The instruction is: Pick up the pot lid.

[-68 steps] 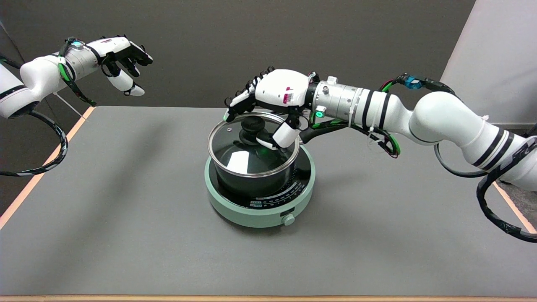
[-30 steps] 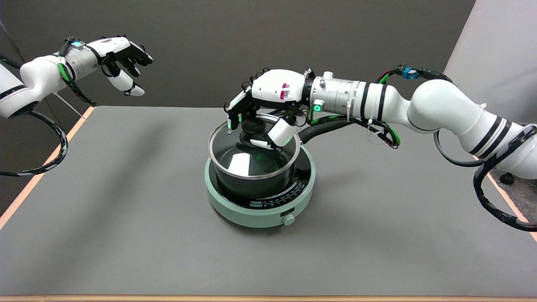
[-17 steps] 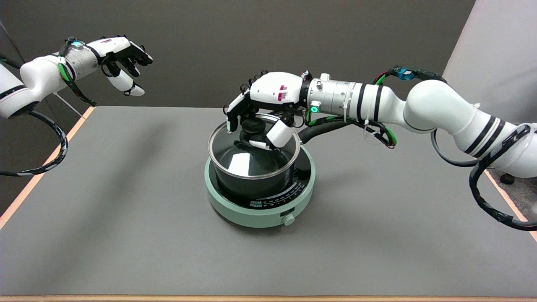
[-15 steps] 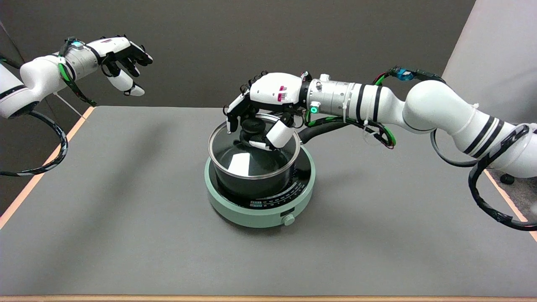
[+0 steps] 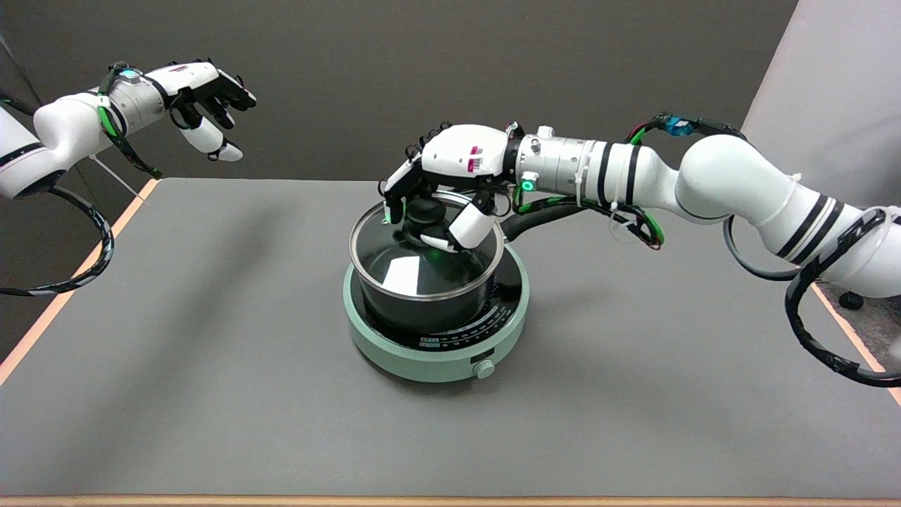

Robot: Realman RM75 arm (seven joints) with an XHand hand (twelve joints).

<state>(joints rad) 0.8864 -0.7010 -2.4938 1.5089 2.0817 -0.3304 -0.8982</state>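
Note:
A glass pot lid (image 5: pixel 401 271) with a steel rim and a black knob (image 5: pixel 422 210) sits on a black pot (image 5: pixel 422 310) in the middle of the table. My right hand (image 5: pixel 450 158) is over the lid from the far right. Its fingers (image 5: pixel 394 193) curl down on the knob's far left side, and the thumb (image 5: pixel 468 227) presses in from the near right. The hand grips the knob. The lid lies level on the pot rim.
The pot stands on a round mint-green induction cooker (image 5: pixel 394 352) with a dial at its front. The pot's black handle (image 5: pixel 535 220) points right, under my forearm. The idle left hand (image 5: pixel 204 91) hangs in the air at the upper left. Grey table (image 5: pixel 211 352) lies all around.
My right hand came down from above the lid, and its fingers curled around the knob. In the last half second the fingers drew in slightly. The lid has not moved.

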